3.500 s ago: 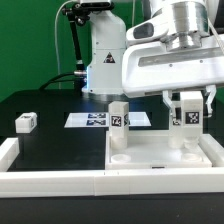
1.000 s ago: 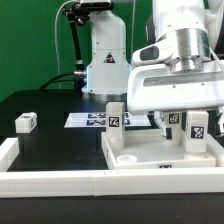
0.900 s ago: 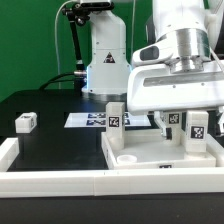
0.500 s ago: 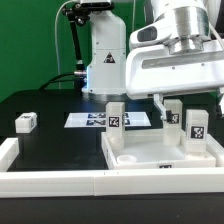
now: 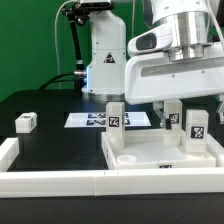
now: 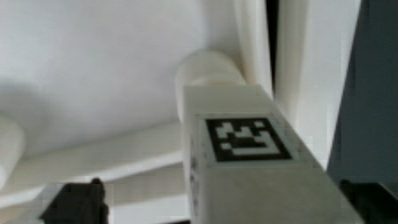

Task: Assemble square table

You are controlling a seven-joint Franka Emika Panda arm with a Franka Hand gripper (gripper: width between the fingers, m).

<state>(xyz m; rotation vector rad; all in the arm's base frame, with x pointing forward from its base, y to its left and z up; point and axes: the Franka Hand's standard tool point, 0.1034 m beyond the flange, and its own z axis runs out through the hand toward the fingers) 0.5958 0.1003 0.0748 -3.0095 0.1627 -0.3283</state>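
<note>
So, where does the tabletop [image 5: 165,158] sit in the exterior view?

It lies flat on the black surface [image 5: 60,135], toward that view's right, just behind the white rail [image 5: 50,181] along the front edge.

And the legs?

Three stand upright on it: the first leg [image 5: 118,122] at its left back corner, the middle leg [image 5: 173,115] further back, and the third leg [image 5: 197,128] toward the right. A loose leg [image 5: 25,122] lies on the surface well apart, at the view's left. The marker board [image 5: 95,119] lies flat behind the first leg.

What of the tool [image 5: 175,103]?

It hangs from the arm [image 5: 175,65] right above the third leg, jaws apart. One dark finger [image 5: 157,103] shows beside the middle leg; the other cannot be made out there.

Now the wrist view?

The third leg [image 6: 222,130] fills it, its tag [image 6: 246,138] facing the camera. The tool [image 6: 217,198] straddles it with both dark fingertips [image 6: 71,200] spread wide, one on either side. Whether either fingertip touches the leg cannot be told. Behind the leg most of the view is pale white and blurred.
</note>
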